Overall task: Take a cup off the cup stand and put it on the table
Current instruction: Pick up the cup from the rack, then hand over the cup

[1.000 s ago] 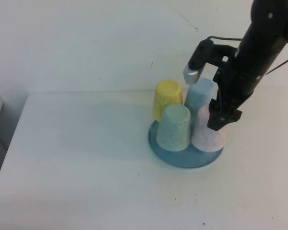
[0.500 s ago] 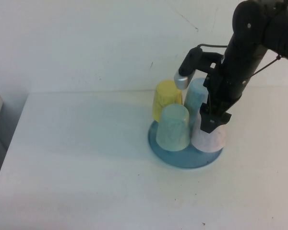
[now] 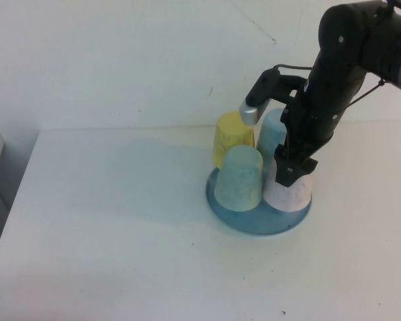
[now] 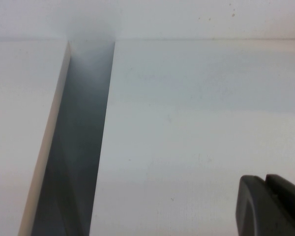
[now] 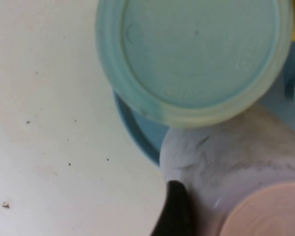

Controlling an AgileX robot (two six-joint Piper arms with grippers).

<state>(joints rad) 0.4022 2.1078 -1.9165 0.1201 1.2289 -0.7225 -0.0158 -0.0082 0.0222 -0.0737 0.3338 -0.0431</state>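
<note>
The pale pink speckled cup (image 3: 291, 194) stands upside down on the blue cup stand (image 3: 254, 225), at its right side. My right gripper (image 3: 293, 170) is down over the cup from above, open. In the right wrist view one black finger (image 5: 176, 212) lies against the cup's side (image 5: 226, 147); the other finger is out of view. The cup's pink bottom shows beside the finger. My left gripper (image 4: 266, 206) is shut and empty, parked over the white table (image 4: 196, 113), out of the high view.
A mint green cup (image 3: 239, 178), a yellow cup (image 3: 231, 137) and a light blue cup (image 3: 275, 132) also stand upside down on the stand, close around the pink cup. The white table (image 3: 120, 221) stretches left and in front. A dark gap (image 4: 78, 147) runs along the table's left edge.
My right gripper has moved left and down, closer onto the pink cup. The cups and the stand stay about where they were.
</note>
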